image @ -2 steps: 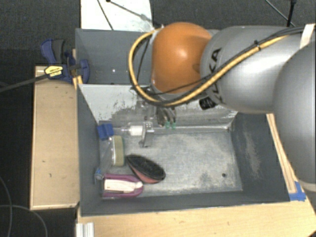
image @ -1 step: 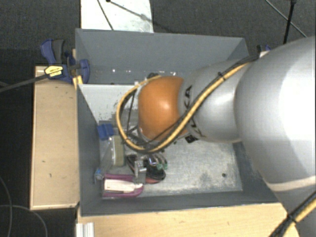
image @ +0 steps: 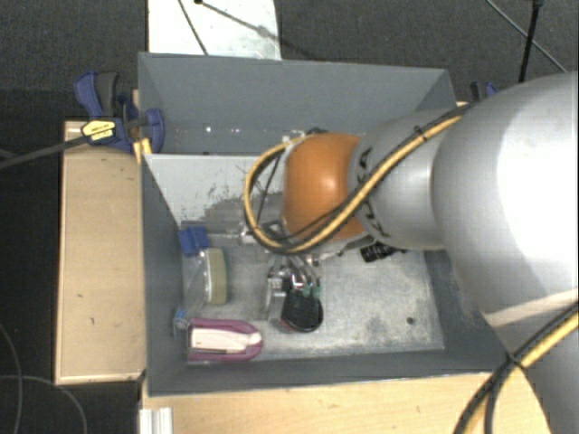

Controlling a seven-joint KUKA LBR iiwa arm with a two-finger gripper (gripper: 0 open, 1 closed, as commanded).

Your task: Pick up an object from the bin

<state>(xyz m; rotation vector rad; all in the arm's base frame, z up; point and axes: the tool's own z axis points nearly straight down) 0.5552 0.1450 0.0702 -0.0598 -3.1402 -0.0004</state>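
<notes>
Item: black round lump [image: 304, 315], grey bin [image: 298, 107], just rt of purple/white stapler-like thing [image: 223, 339]. Gripper [image: 294, 289] up-rt of same, directly over lump; grip state can't tell. Pale roll [image: 213, 275] above same.

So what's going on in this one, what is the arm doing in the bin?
The arm's tool is low over the floor of the grey metal bin, near its middle, right by a small black rounded object. Whether it holds that object cannot be told. Toward the view's left lie a purple-and-white stapler-like thing and a pale round disc in clear packaging, both apart from it.
</notes>
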